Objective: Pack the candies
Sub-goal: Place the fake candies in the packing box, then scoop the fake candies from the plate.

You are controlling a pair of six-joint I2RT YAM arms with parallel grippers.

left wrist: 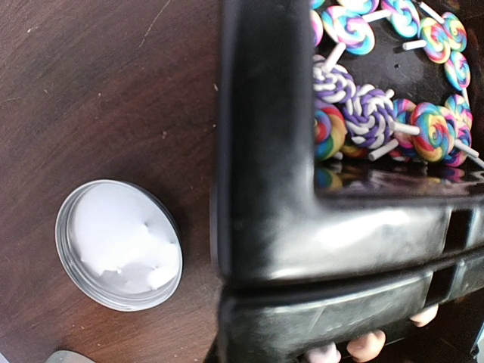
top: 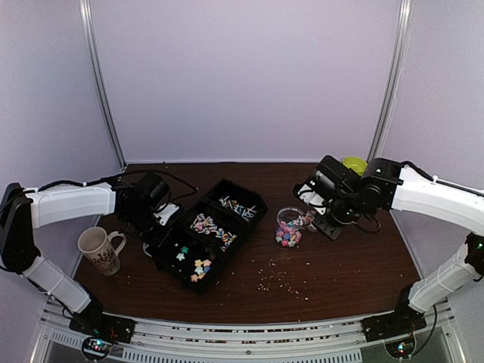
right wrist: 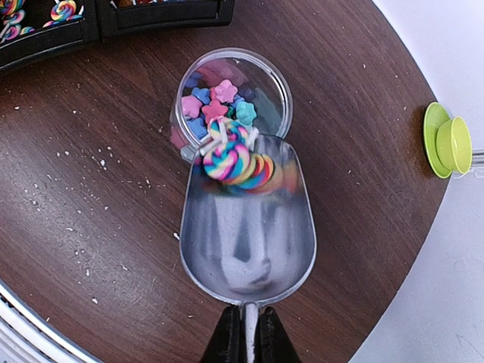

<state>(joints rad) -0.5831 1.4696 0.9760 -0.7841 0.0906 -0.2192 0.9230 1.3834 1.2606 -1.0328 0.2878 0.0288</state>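
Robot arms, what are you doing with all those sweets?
The right gripper is shut on a metal scoop, holding it by the handle. Swirly lollipops sit at the scoop's lip, over a clear jar with star candies inside. The left gripper is shut on the black tray's edge. A round lid lies on the table.

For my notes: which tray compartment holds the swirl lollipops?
The middle compartment; the far one holds white sticks, the near one pastel stars.
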